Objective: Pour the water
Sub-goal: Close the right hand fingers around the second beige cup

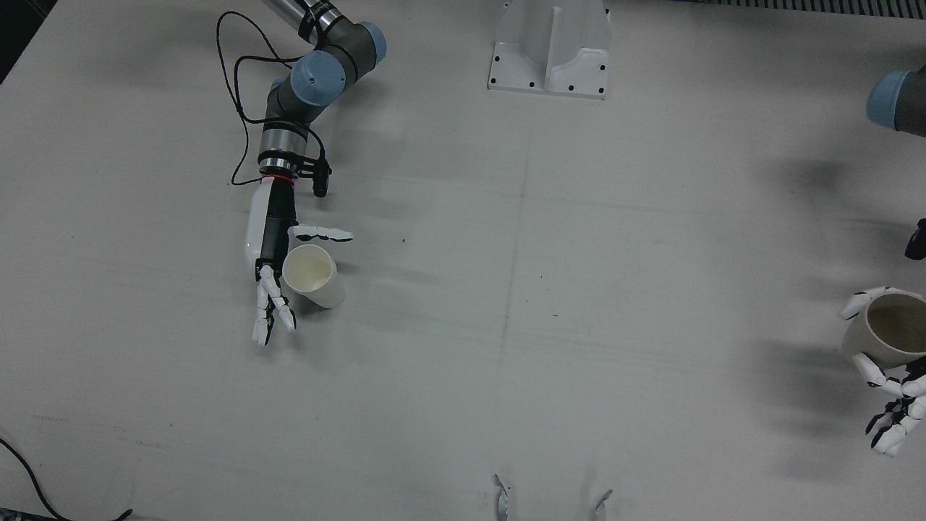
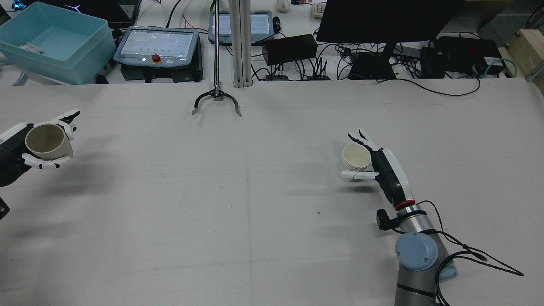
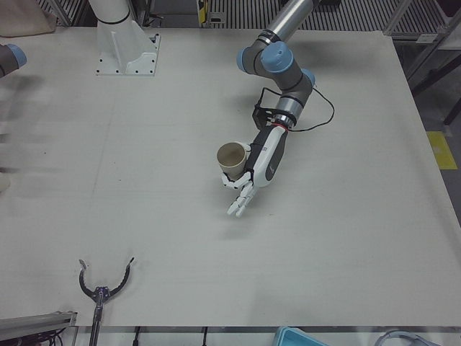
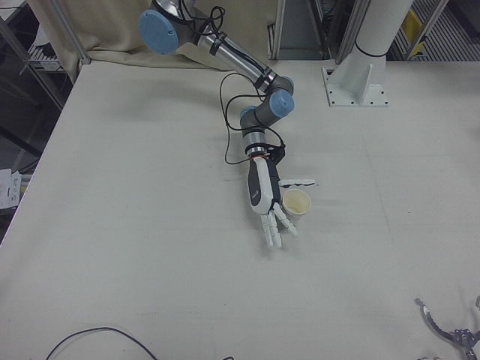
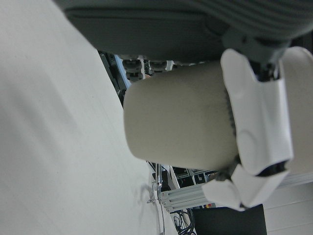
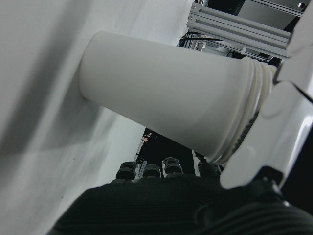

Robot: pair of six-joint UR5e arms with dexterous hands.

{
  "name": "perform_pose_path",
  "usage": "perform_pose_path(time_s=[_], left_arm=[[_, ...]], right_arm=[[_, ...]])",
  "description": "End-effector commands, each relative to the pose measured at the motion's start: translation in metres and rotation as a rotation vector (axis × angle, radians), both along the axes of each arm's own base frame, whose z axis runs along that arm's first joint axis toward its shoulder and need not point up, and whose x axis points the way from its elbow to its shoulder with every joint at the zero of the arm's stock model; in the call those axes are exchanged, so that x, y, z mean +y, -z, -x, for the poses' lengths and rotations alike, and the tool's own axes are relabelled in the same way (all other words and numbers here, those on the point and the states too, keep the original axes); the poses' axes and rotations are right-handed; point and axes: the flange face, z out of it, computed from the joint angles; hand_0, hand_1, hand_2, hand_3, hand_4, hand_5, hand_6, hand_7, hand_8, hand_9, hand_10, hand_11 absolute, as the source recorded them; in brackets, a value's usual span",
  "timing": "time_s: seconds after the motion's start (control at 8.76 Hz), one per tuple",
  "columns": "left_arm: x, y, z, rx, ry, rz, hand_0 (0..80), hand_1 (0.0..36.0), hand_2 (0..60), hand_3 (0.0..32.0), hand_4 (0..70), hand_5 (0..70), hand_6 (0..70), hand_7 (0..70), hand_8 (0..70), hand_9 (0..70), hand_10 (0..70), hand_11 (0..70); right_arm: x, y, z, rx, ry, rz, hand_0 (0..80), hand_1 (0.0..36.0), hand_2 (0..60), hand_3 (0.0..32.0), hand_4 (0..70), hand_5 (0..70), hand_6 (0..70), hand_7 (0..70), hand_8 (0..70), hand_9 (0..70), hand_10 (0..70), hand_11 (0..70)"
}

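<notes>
My left hand [image 1: 893, 391] is shut on a beige cup [image 1: 886, 333] and holds it upright above the table at the far right edge of the front view. The hand [image 2: 15, 146] and cup [image 2: 46, 142] also show in the rear view, and the left hand view shows a finger [image 5: 259, 117] over the cup's wall [image 5: 181, 115]. A white paper cup [image 1: 312, 275] stands on the table. My right hand [image 1: 269, 239] is open beside it, thumb on one side and straight fingers on the other. The right hand view shows this cup [image 6: 166, 107] with its base on the table.
A white arm pedestal [image 1: 550, 47] stands at the table's back middle. A metal claw on a pole [image 2: 216, 102] rests near the operators' edge. A black cable [image 1: 239, 72] loops beside the right arm. A blue bin [image 2: 55, 42] and electronics lie beyond the table.
</notes>
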Motion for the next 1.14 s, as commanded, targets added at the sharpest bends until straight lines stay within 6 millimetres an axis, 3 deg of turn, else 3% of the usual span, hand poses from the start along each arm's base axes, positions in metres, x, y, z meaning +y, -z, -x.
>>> perform_pose_path(time_s=[0.0,0.23,0.34,0.46,0.57,0.68,0.8,1.03], left_arm=[[0.000,-0.005,0.000,-0.008,0.001,0.007,50.3,36.0,60.0,0.0,36.4,60.8,4.1,10.9,2.9,5.2,5.7,11.3],[0.000,-0.006,0.000,-0.010,0.001,0.007,50.0,36.0,60.0,0.0,36.0,60.3,4.0,10.6,2.8,5.0,5.8,11.3],[0.000,-0.006,0.000,-0.010,0.001,0.007,49.9,36.0,60.0,0.0,36.0,60.2,4.0,10.6,2.8,5.1,5.8,11.4],[0.000,-0.006,0.000,-0.010,0.001,0.007,49.9,36.0,60.0,0.0,35.9,60.0,4.0,10.6,2.9,5.2,5.8,11.3],[0.000,-0.005,-0.001,-0.009,0.001,0.006,49.7,36.0,60.0,0.0,35.9,59.5,3.9,10.4,2.9,5.2,5.8,11.4],[-0.002,0.002,-0.002,0.004,0.001,-0.004,49.7,36.0,60.0,0.0,35.6,59.2,3.9,10.4,2.9,5.2,5.8,11.4],[-0.006,0.015,-0.009,0.022,-0.007,-0.024,49.7,36.0,60.0,0.0,35.7,59.6,3.8,10.4,2.9,5.1,5.9,11.5],[-0.036,0.077,-0.047,0.049,-0.040,-0.068,51.4,36.0,60.0,0.0,38.4,62.0,4.8,12.2,3.0,5.5,6.0,11.7]], right_arm=[[-0.002,0.009,0.007,-0.001,0.001,-0.008,46.4,12.0,13.8,0.0,11.4,23.0,13.6,27.4,11.7,19.8,10.1,15.8],[-0.003,0.010,0.007,0.002,0.001,-0.010,46.8,13.1,20.9,0.0,13.1,42.8,24.0,45.1,25.1,39.6,19.0,28.7],[-0.003,0.010,0.007,0.007,0.002,-0.009,47.2,15.1,28.7,0.0,13.2,53.1,27.5,49.3,29.5,44.8,20.6,31.0],[-0.003,0.007,0.007,0.012,0.002,-0.007,47.2,16.4,34.0,0.0,13.1,54.6,28.9,51.8,31.1,46.7,20.6,31.0],[-0.003,0.008,0.007,0.009,0.002,-0.007,46.5,18.8,47.3,0.0,12.7,57.7,31.8,56.0,33.7,49.9,21.7,32.7],[-0.007,0.014,0.001,-0.003,-0.007,-0.012,46.2,19.4,51.6,0.0,12.0,58.5,32.5,57.2,34.1,50.5,21.7,32.8],[-0.016,0.027,-0.010,-0.022,-0.022,-0.024,46.2,19.0,49.1,0.0,11.4,58.1,31.9,56.3,33.2,49.3,21.0,31.7],[-0.032,0.049,-0.044,-0.036,-0.070,-0.033,47.2,21.1,52.0,0.0,10.5,60.4,31.5,55.7,31.3,46.9,19.2,29.4]])
